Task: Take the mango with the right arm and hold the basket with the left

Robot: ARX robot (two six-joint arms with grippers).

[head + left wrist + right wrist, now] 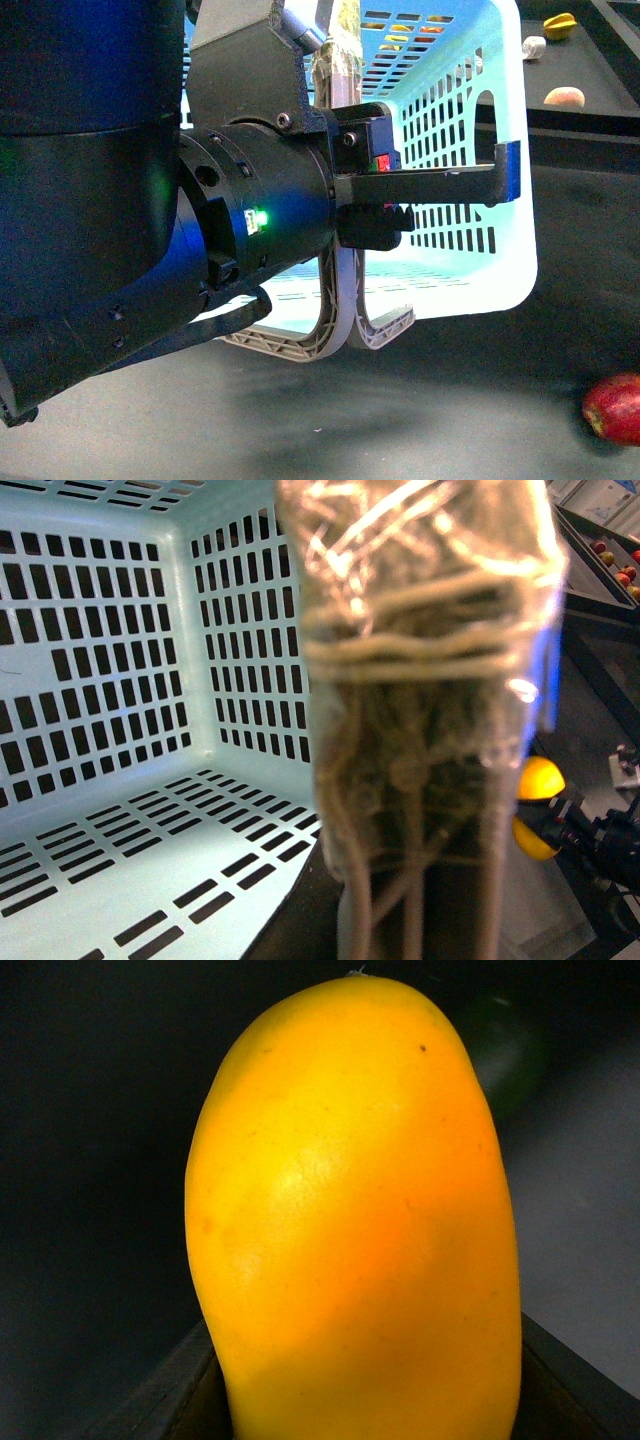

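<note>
The light turquoise basket [500,270] hangs tipped off the dark table, its open side facing me. My left gripper [440,200] is shut on the basket at its rim, where the grey-brown handles [340,330] swing down. In the left wrist view the slotted basket [120,680] lies behind a blurred, tape-wrapped handle [420,680] that hides my left fingers. The yellow mango [350,1220] fills the right wrist view, clamped in my right gripper [370,1400], black fingers [170,1390] at both sides. The mango [540,778] and right gripper [565,815] also show beside the basket.
A red apple [615,408] lies on the dark table at the near right. On a raised shelf at the back right sit a yellow star-shaped fruit [560,25], a small white object [534,46] and a pale peach-coloured fruit [565,96]. My left arm [100,200] blocks the left side.
</note>
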